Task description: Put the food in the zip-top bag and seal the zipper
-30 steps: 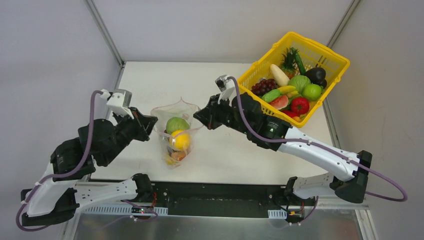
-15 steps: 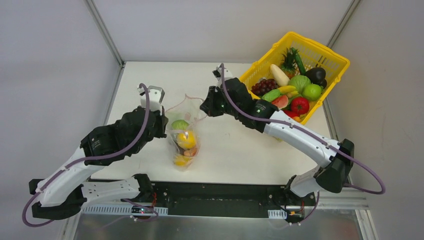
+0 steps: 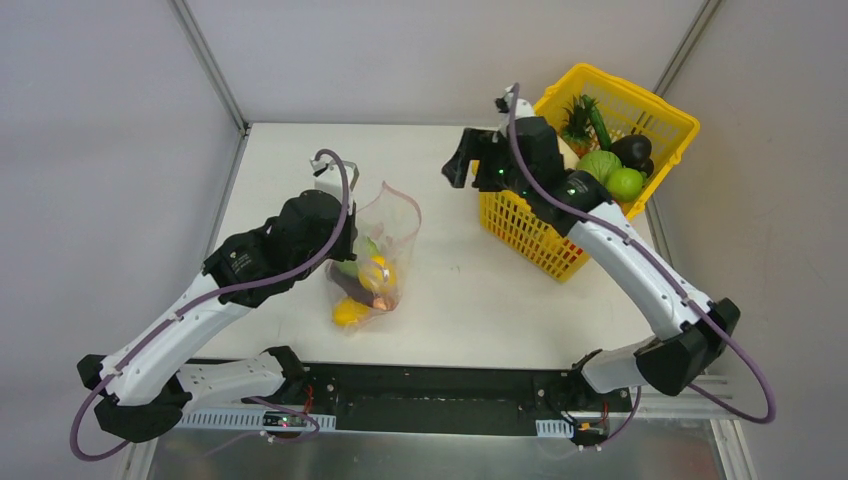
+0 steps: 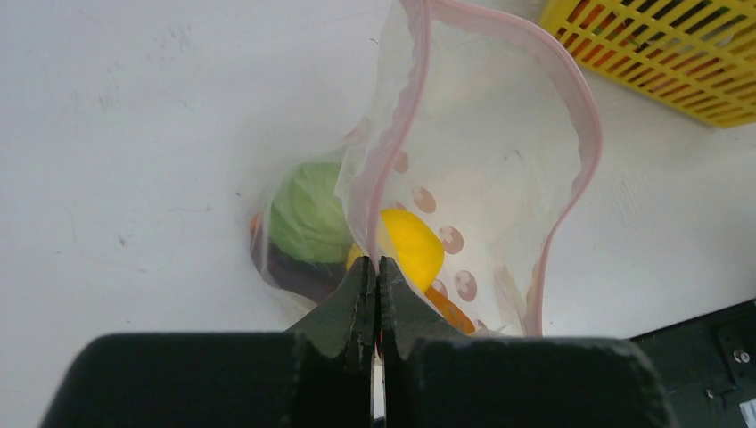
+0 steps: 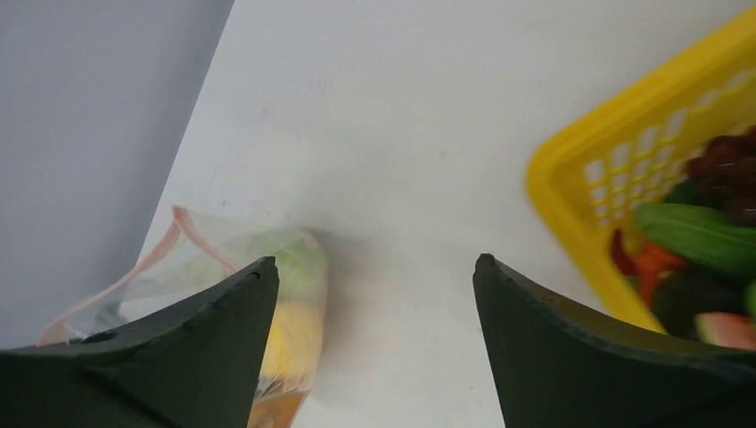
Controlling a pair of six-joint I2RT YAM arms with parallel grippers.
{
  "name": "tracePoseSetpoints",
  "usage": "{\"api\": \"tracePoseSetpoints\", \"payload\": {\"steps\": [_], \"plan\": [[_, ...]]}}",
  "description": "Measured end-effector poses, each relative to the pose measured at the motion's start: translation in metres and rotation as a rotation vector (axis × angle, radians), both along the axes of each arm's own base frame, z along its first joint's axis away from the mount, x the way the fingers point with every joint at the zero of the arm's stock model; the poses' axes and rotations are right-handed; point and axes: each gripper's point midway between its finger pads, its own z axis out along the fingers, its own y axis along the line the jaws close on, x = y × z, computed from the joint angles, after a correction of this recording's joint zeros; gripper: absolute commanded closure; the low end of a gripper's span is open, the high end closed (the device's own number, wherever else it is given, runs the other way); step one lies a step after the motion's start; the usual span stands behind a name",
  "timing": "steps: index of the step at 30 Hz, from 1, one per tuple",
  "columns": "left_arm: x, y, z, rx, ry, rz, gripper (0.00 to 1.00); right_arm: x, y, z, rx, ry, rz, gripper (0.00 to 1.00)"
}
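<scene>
Left gripper (image 4: 376, 267), jaws pressed fully together on one lip of the clear, floppy zip-top plastic bag (image 4: 481, 187), holds it upright on the white table (image 3: 470, 290) with its mouth gaping. The thin pink-red zipper strip (image 4: 590, 125) curls round the open rim, unsealed. Inside lie a round green toy cabbage (image 4: 308, 214) and a yellow toy fruit (image 4: 412, 245), among others. Right gripper (image 5: 374, 264), jaws spread wide and holding nothing, hangs above bare table between the bag and the yellow lattice plastic basket (image 3: 520, 225), which holds more toy produce (image 3: 600, 165). The step in hand appears to be fetching a further piece. To do it well, descend on a piece lying uppermost and clear of the lattice wall, close across its middle and lift straight. Release it over the centre of the mouth, low enough not to bounce out yet without brushing the free lip. The left grip should hold the rim high so that the opening does not collapse.
</scene>
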Motion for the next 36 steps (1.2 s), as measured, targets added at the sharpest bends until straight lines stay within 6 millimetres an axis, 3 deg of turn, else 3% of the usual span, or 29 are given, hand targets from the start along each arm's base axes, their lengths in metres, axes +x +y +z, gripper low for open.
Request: {"api": "tracePoseSetpoints", "payload": {"steps": [3, 7, 10, 13, 20, 32, 36], "plan": [[-0.001, -0.009, -0.011, -0.018, 0.02, -0.027, 1.0, 0.018, -0.049, 0.025, -0.02, -0.084, -0.143, 0.13], [0.0, -0.019, -0.017, -0.049, 0.028, -0.052, 1.0, 0.052, -0.137, 0.048, -0.032, -0.146, -0.398, 0.12], [0.0, -0.024, -0.014, -0.07, 0.023, -0.068, 1.0, 0.083, -0.212, 0.038, -0.084, -0.109, -0.611, 0.12], [0.0, -0.028, -0.014, -0.078, 0.029, -0.084, 1.0, 0.107, -0.256, 0.009, -0.154, -0.021, -0.717, 0.11], [-0.001, -0.036, -0.012, -0.099, 0.032, -0.109, 1.0, 0.133, -0.305, -0.069, -0.328, 0.214, -0.745, 0.06], [-0.002, -0.035, -0.005, -0.121, 0.01, -0.11, 1.0, 0.161, -0.358, -0.115, -0.535, 0.321, -0.818, 0.04], [-0.004, -0.032, -0.01, -0.118, 0.013, -0.11, 1.0, 0.167, -0.369, -0.135, -0.56, 0.352, -0.828, 0.08]]}}
